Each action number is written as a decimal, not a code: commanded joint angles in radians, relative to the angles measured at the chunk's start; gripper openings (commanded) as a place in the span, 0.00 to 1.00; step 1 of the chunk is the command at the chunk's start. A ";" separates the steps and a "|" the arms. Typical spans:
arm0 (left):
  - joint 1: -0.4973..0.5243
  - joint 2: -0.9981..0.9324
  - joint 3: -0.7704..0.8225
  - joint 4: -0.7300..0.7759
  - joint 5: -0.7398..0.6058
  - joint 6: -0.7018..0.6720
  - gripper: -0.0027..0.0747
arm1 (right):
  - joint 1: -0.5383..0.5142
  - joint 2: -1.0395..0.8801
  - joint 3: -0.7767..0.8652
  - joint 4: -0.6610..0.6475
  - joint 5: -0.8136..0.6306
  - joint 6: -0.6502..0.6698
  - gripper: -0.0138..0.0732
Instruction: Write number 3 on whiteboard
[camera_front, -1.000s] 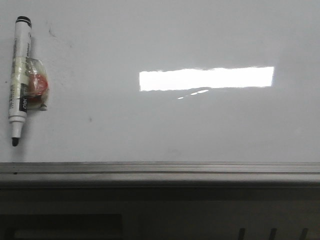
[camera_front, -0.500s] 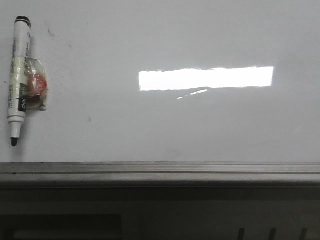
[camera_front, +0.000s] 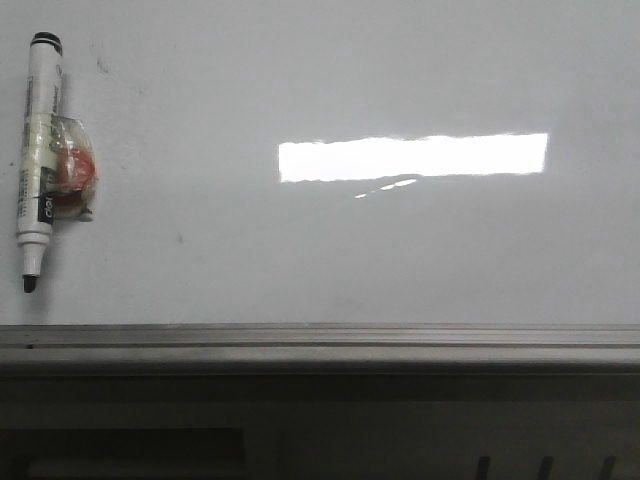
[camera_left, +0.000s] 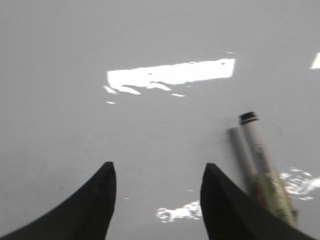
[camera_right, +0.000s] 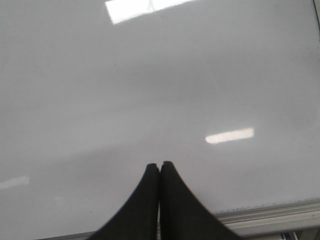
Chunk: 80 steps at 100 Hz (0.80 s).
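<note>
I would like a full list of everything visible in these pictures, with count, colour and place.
whiteboard: one, glossy white, fills most of the front view; no number written on it.
light reflection: one, bright white rectangle, on the board right of centre.
rail: one, grey metal, along the board's near edge.
marker: one, white barrel with black ends, lying uncapped at the board's left side.
wrap: one, clear with red inside, attached to the marker's middle.
left gripper: one, black, open above the board, beside the marker.
right gripper: one, black, shut, above bare board.
</note>
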 joint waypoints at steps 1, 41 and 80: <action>-0.108 0.014 -0.037 -0.023 -0.056 -0.010 0.50 | 0.003 0.019 -0.036 0.007 -0.068 -0.015 0.08; -0.444 0.088 -0.037 -0.175 -0.042 -0.012 0.50 | 0.003 0.019 -0.036 0.007 -0.091 -0.015 0.08; -0.461 0.305 -0.037 -0.272 -0.228 -0.021 0.50 | 0.003 0.019 -0.036 0.007 -0.095 -0.015 0.08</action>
